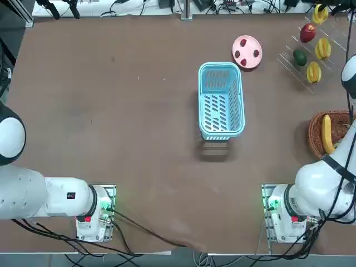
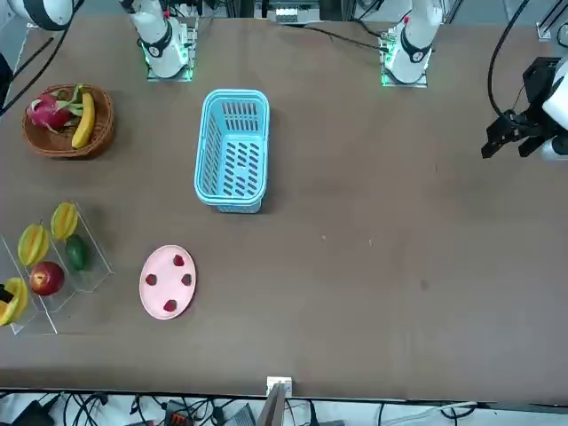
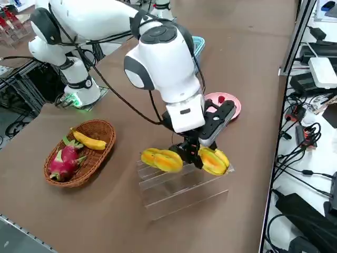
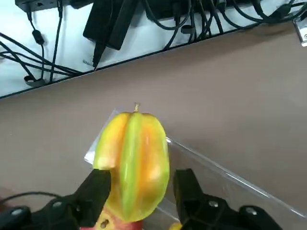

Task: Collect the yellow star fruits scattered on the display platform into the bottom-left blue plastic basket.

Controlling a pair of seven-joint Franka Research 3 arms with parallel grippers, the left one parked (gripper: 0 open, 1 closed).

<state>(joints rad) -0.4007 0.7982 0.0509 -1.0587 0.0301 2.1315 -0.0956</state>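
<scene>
My right gripper [image 4: 142,191] [image 3: 202,153] hangs over the far end of the clear display platform [image 3: 179,190] [image 1: 295,67]. Its fingers stand open, close on either side of a yellow star fruit [image 4: 132,163] [image 3: 213,161] that still rests on the rack. Two more star fruits [image 1: 323,48] [image 1: 314,72] lie on lower steps, also seen in the front view [image 2: 64,219] [image 2: 33,244]. The light blue plastic basket [image 1: 221,65] [image 2: 235,93] stands mid-table, holding nothing.
A red apple [image 1: 307,33] and a green fruit [image 1: 300,57] share the rack. A wicker basket [image 1: 320,130] [image 3: 79,153] holds a banana and a dragon fruit. A pink plate [image 1: 247,53] lies between the rack and the blue basket. Cables crowd the table's edge.
</scene>
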